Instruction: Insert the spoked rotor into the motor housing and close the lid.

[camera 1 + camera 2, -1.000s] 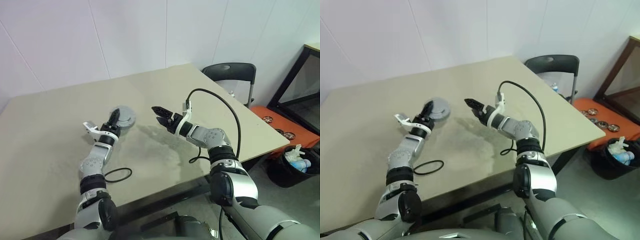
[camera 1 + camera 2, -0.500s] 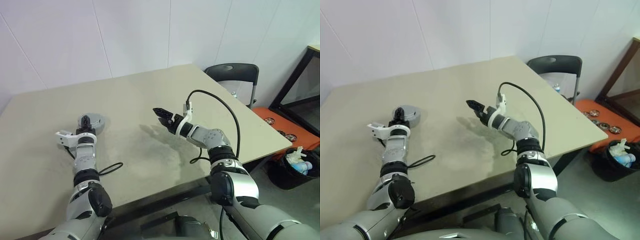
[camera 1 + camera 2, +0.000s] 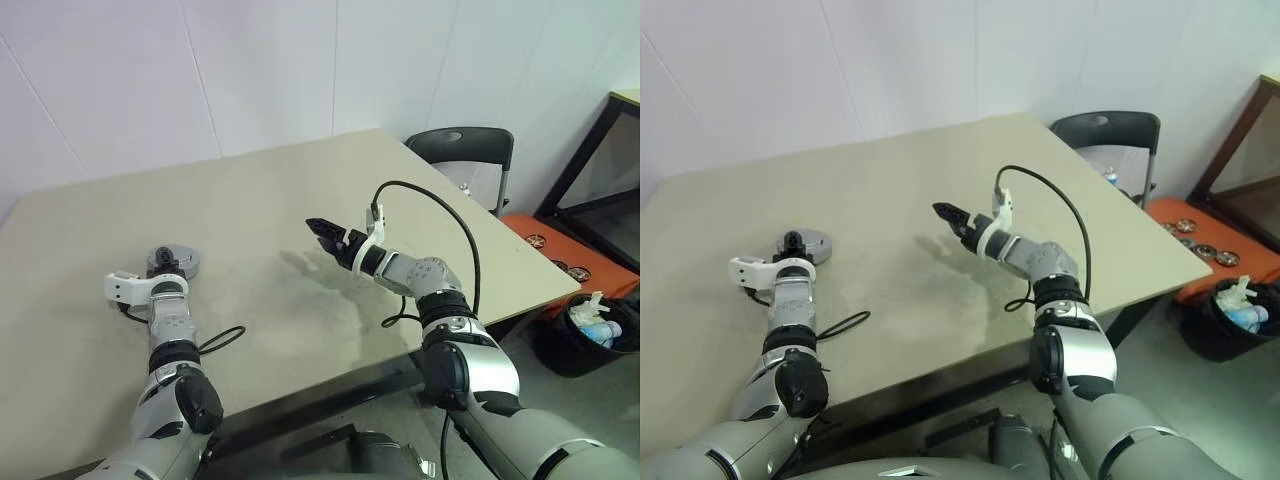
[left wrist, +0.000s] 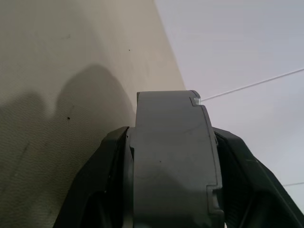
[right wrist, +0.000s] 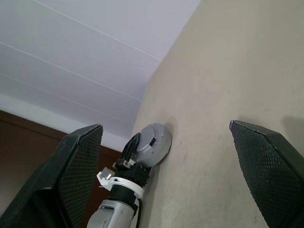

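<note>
- a short round grey drum, the motor housing [image 3: 176,262], is seen at the left side of the table, well apart from the table's edges.
- in the left wrist view it is seen edge-on [image 4: 172,156], as a smooth grey curved wall with a small step at the top corner, set between two dark fingers.
- in the right wrist view its flat round grey face [image 5: 153,143] is shown, tilted rather than lying flat, its lower edge near or on the beige surface; whether it rests there cannot be told.
- a shadow is cast beside it on the table.
- whether a lid is seated on it cannot be told.
</note>
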Robot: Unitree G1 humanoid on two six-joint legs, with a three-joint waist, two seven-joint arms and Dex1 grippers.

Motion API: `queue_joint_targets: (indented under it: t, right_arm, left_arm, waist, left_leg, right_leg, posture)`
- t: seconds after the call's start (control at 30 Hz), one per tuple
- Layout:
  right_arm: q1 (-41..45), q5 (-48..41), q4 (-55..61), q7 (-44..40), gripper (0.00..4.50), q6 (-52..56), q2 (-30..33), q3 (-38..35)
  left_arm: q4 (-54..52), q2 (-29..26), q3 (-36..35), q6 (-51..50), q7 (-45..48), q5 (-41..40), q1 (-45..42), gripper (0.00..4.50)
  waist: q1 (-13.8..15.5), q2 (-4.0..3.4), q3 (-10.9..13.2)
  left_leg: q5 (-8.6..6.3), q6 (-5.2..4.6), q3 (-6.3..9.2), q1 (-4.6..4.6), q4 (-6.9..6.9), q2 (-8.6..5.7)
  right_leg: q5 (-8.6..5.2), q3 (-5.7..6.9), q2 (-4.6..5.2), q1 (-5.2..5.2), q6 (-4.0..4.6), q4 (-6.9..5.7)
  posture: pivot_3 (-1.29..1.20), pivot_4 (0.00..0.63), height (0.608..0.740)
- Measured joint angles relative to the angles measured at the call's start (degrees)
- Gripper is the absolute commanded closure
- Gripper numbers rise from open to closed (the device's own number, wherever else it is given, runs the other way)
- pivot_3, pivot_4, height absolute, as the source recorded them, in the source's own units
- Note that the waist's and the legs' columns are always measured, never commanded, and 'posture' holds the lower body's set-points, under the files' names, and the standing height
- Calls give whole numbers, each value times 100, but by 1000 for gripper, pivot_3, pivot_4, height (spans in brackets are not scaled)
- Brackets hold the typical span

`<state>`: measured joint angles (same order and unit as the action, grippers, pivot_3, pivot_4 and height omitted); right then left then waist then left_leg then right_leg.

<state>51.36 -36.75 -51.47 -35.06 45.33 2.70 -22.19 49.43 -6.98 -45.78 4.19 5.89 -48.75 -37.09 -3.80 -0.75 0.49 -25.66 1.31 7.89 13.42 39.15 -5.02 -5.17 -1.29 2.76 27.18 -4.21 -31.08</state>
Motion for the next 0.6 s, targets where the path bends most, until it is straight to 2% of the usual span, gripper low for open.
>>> queue_joint_targets:
  t: [0.37, 0.4, 0.6]
  right_arm:
    - [12, 76, -23, -33, 6, -15, 20, 58]
    - [12, 81, -26, -33, 6, -16, 20, 61]
    - [16, 145, -63, -62, 6, -55, 16, 92]
  left_arm:
    - [26, 1, 135, 275, -325, 197, -12, 2366]
    - [38, -1, 164, 314, -388, 214, -17, 1645]
    - [140, -36, 247, 539, -754, 468, -30, 16]
  waist:
    - [-29, 2, -6]
    - [-32, 2, -7]
    - [-47, -1, -12]
  left_leg:
    - [0, 0, -16, -10, 0, 3]
    - [0, 0, -18, -13, 0, 3]
    - [3, 6, -25, -21, 1, 6]
  right_leg:
    - [0, -15, -6, -11, 0, -4]
    - [0, -16, -7, -12, 0, -5]
    - [3, -22, -11, -15, 3, -10]
  posture:
    - [0, 0, 740]
    - [0, 0, 740]
    - [0, 0, 740]
